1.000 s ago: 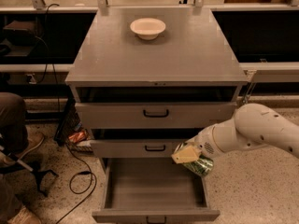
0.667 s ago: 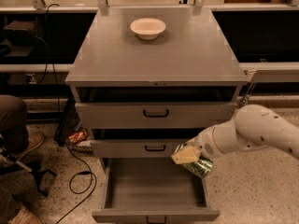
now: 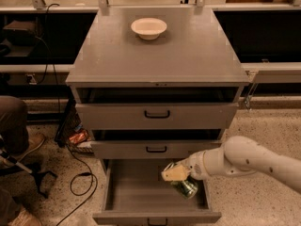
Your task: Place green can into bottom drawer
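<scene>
Pale gripper (image 3: 178, 175) clamped on small shiny green can (image 3: 186, 189), can just beneath it. Held over open grey metal bottom drawer (image 3: 141, 192), right side.

The white arm (image 3: 254, 161) reaches in from the right, above the open bottom drawer (image 3: 141, 189). Its gripper (image 3: 180, 179) hangs over the drawer's right side, fingers closed on the green can (image 3: 186, 189).

White bowl (image 3: 148, 28) on cabinet top (image 3: 155, 62); black cable (image 3: 84, 174) on floor (image 3: 275, 126).
</scene>
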Tool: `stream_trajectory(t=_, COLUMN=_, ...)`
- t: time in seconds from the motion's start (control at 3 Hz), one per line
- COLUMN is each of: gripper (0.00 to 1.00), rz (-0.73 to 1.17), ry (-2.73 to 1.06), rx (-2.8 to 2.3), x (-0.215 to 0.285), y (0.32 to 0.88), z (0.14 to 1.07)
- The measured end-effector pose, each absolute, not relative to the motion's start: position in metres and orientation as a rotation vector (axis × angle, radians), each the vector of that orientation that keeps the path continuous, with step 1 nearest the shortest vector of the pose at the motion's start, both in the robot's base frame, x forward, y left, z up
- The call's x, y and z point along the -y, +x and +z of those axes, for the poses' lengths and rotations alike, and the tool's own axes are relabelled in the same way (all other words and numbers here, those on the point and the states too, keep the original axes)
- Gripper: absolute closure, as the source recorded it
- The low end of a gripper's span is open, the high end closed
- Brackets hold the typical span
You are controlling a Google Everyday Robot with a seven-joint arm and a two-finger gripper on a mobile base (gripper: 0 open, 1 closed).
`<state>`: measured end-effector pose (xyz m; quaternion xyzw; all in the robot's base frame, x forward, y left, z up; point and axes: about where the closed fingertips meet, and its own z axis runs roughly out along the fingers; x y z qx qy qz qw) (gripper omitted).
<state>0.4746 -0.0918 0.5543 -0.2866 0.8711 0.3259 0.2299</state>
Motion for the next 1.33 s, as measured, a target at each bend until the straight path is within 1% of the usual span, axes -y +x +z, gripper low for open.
stream_trajectory(t=0.33, gripper=1.00, rz=0.981, ry=-0.686, rx=-2.368, x=0.061, y=0.477, z=0.487)
stream_trajectory(t=0.67, gripper=1.00, rz=0.964, ry=-0.610, rx=-2.367, x=0.060, y=0.485, z=0.464)
stream_trajectory(t=1.0, gripper=1.00, rz=0.961, ry=-0.621, rx=-2.366, x=0.060, y=0.485, z=0.469)
stream_trajectory(t=1.33, gripper=1.00, rz=0.915, ry=-0.607, rx=-2.369, x=0.060, y=0.488, z=0.459)
